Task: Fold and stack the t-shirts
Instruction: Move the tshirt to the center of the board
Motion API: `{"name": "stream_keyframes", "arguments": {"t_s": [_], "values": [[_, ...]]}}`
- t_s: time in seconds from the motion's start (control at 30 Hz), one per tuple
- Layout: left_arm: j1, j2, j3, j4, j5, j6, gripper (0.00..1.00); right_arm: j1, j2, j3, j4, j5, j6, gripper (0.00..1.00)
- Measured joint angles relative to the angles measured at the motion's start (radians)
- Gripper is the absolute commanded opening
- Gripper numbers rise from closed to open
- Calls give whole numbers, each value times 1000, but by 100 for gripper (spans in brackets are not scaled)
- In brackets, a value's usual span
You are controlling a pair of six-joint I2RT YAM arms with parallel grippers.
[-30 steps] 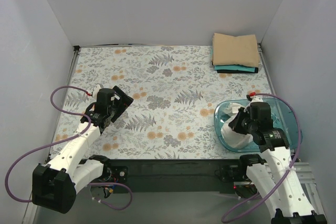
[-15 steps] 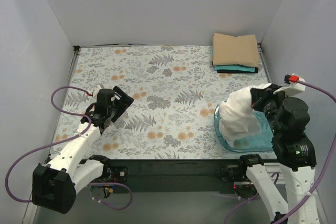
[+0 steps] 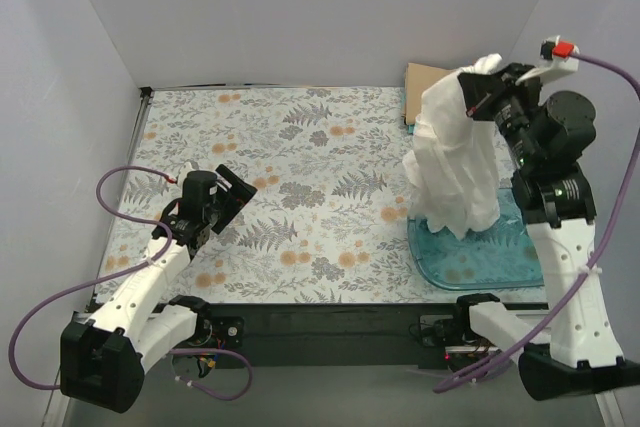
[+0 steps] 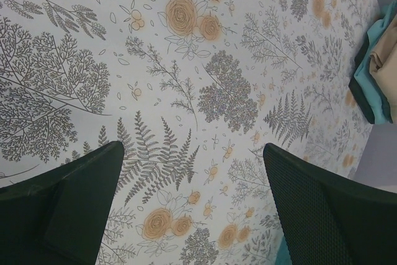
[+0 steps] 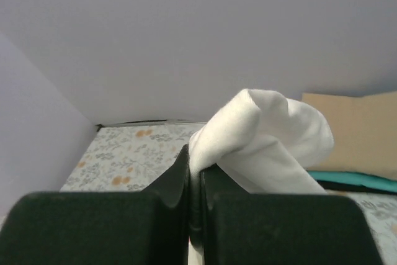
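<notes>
An off-white t-shirt [image 3: 452, 157] hangs bunched from my right gripper [image 3: 478, 92], which is shut on its top fold and raised high above the clear blue tub [image 3: 490, 252]. The shirt's lower end still reaches the tub's far part. In the right wrist view the white cloth [image 5: 267, 144] is pinched between the closed jaws of the right gripper [image 5: 194, 172]. A folded stack with a tan shirt [image 3: 418, 82] on top sits at the far right corner, partly hidden behind the hanging shirt; the stack's teal and tan edges [image 4: 378, 72] show in the left wrist view. My left gripper [image 3: 232, 197] hovers open over the left of the table cover, nothing between its fingers.
The floral table cover [image 3: 300, 187] spans the table between grey walls. The blue tub stands at the near right edge. The left gripper [image 4: 192, 172] shows bare patterned cover between its fingers. Purple cables loop beside both arms.
The right arm has lifted the off-white shirt up and toward the far side, with its lower end still reaching the tub. The left arm has not moved.
</notes>
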Motion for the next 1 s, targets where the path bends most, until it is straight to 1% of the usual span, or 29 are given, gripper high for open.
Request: {"name": "stream_keyframes", "arguments": {"t_s": [0.07,0.13,0.2,0.27,0.4,0.63,0.77,0.83,0.9,1.0], "values": [[0,-11,-2,1,2,0,95,-1,113,106,47,-107,24,1],[0,-16,-10,7,2,-1,95,3,219,194,138,-235,80,1],[0,-15,-13,6,2,-1,95,26,307,259,224,-317,128,1],[0,-15,-13,8,3,-1,95,54,374,318,257,-371,155,1],[0,-11,-13,8,4,-1,95,132,515,465,311,-424,187,1],[0,6,-13,14,23,-1,95,291,698,631,336,-433,194,1],[0,4,-13,7,32,-5,95,365,758,646,340,-442,179,1],[0,-8,-13,-12,32,-9,95,382,772,631,344,-444,172,1],[0,-29,-14,-28,31,-15,95,380,756,554,358,-437,155,1],[0,-76,-23,-46,23,-25,95,352,687,333,379,-414,137,1]]}}
